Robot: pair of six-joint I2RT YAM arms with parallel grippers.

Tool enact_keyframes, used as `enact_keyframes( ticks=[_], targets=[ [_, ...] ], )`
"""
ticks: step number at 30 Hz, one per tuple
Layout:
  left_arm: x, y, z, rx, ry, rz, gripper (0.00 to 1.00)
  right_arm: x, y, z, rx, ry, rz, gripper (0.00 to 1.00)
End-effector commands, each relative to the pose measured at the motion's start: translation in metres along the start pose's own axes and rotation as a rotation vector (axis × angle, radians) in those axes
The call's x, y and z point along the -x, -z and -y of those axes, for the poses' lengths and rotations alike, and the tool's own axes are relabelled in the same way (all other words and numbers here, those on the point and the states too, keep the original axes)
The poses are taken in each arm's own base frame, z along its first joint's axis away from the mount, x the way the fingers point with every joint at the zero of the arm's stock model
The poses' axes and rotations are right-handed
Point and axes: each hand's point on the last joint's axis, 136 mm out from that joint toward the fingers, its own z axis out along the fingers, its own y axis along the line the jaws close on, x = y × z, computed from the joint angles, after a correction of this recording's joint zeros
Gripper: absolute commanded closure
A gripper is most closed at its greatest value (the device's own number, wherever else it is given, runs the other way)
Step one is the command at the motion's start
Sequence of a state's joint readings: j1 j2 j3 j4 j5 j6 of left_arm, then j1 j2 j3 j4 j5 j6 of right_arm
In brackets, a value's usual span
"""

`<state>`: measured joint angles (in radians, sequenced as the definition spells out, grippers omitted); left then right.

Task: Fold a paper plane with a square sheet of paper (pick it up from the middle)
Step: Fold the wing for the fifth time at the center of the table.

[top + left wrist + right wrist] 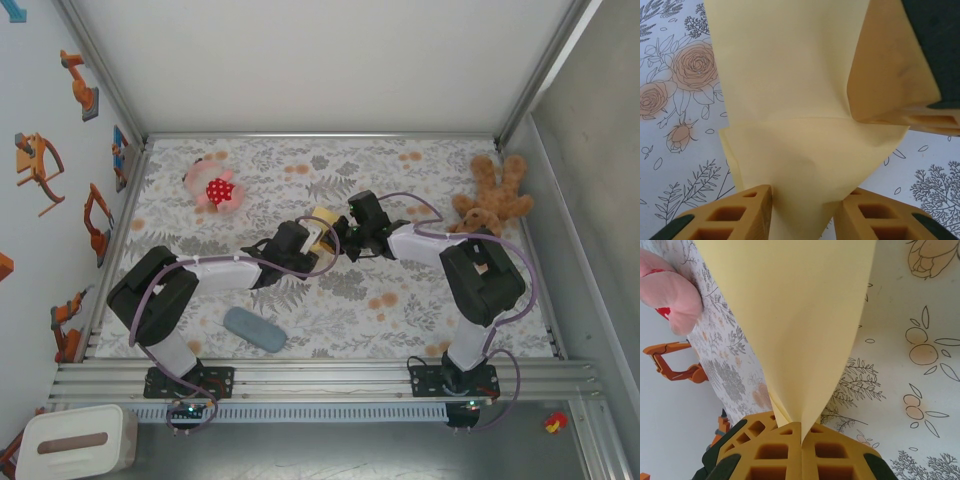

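Observation:
The square sheet of paper (321, 221) is pale yellow, folded, and held off the floral table between the two arms at mid-table. My right gripper (801, 427) is shut on its narrow lower end, and the paper (800, 315) fans out above the pinch. My left gripper (802, 215) straddles another folded corner of the paper (790, 100). Its orange fingers (735, 215) stand apart: the left one touches the sheet, and a small gap shows beside the right one. In the top view the left gripper (312, 240) and right gripper (346, 232) nearly meet.
A pink toy with a red spotted part (215, 188) lies back left. A brown teddy bear (492, 200) sits back right. A grey-blue oblong pad (254, 329) lies near the front, left of centre. A white box (75, 440) stands off the table at front left.

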<state>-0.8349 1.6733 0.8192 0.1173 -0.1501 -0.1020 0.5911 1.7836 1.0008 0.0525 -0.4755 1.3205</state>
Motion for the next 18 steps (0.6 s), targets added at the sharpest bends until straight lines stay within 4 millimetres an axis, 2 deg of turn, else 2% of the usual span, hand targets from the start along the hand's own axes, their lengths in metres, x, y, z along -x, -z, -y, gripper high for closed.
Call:
enact_keyframes(
  ticks=[1, 3, 9, 18],
  targets=[
    [0.007, 0.003, 0.004, 0.008, -0.044, 0.031, 0.58, 0.000, 0.003, -0.009, 0.009, -0.014, -0.012, 0.99],
    [0.009, 0.004, 0.004, 0.029, -0.076, 0.039, 0.55, 0.000, 0.004, -0.009, 0.007, -0.018, -0.016, 0.99],
    [0.016, 0.007, 0.005, 0.126, -0.186, 0.080, 0.54, 0.001, 0.005, -0.007, 0.003, -0.040, -0.032, 1.00],
    [0.018, 0.004, 0.013, 0.126, -0.230, 0.100, 0.60, 0.000, 0.004, -0.006, 0.001, -0.055, -0.053, 1.00]
  ],
)
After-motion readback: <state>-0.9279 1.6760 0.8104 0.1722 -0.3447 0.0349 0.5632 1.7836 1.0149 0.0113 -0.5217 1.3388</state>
